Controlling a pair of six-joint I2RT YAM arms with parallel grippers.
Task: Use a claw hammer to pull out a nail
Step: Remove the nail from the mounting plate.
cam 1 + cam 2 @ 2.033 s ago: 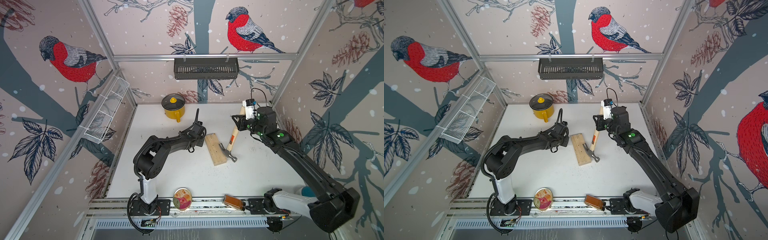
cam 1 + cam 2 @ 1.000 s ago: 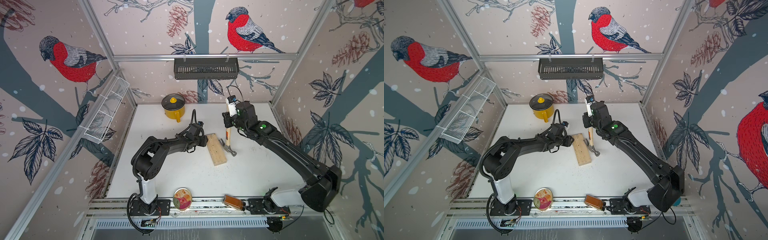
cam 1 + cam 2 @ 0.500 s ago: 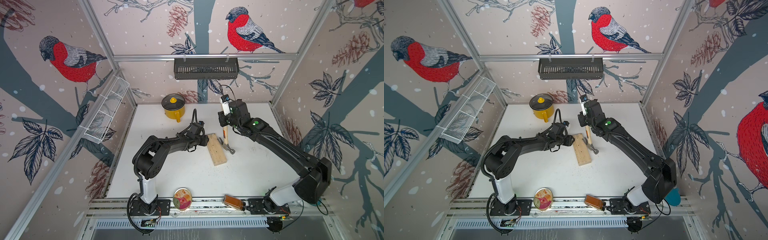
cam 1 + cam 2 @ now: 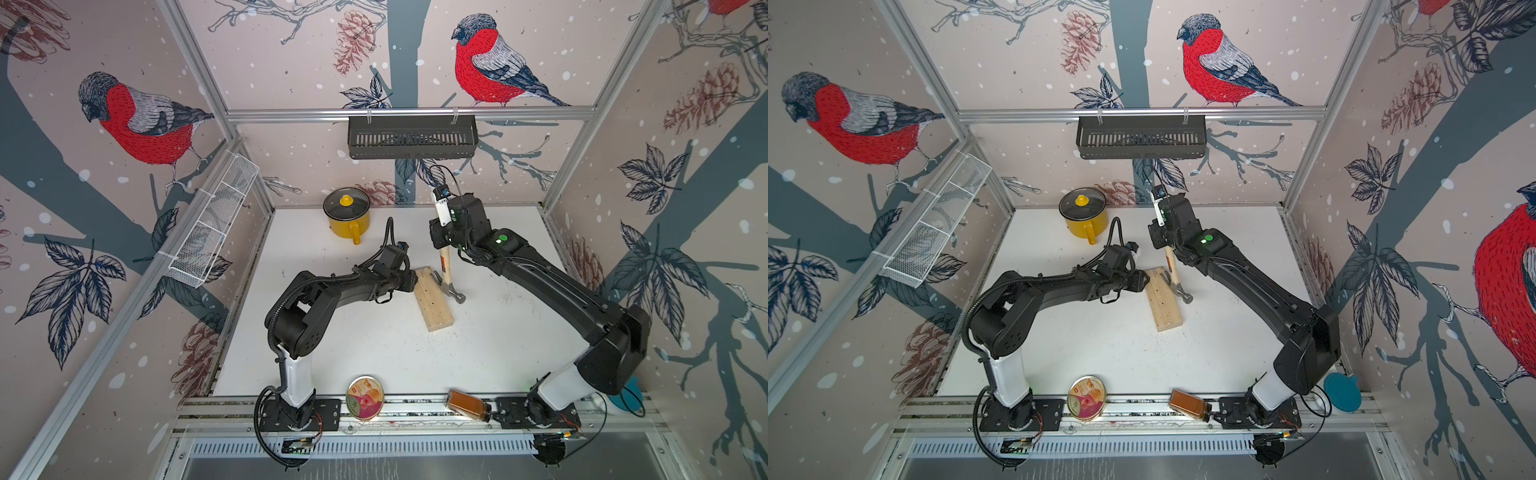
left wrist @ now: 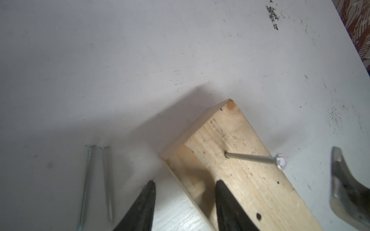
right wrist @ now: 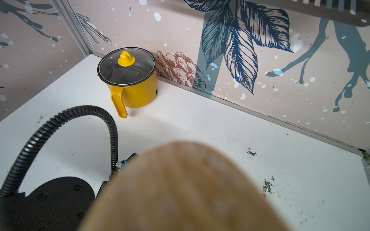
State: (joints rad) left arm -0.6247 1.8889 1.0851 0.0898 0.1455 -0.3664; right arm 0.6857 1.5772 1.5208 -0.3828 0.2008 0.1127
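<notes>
Claw hammer is held by the right gripper, fingers clenched on the upper part of the wooden handle. The right wrist view shows only the blurred butt end, close to the lens. Location: about the middle of the tabletop, somewhat nearer its back edge, steel head low and just beside the right long side of the wooden block. Long axis: handle steep, butt up and leaning toward the back edge, head down. Claw points at the block and the striking face points away toward the right edge. In the left wrist view the claw sits near the nail but apart from it. The nail leans out of the block's top toward the hammer. Left gripper: fingers parted, one tip over the block's top, the other beside its side face. Cannot tell whether they pinch it or only rest there. Two loose nails lie on the tabletop nearby. Handling, judged: rigid and head-heavy, with a smooth handle that may twist under prying load. A hold far from the head gives leverage, so this grip suits levering if it stays firm.
</notes>
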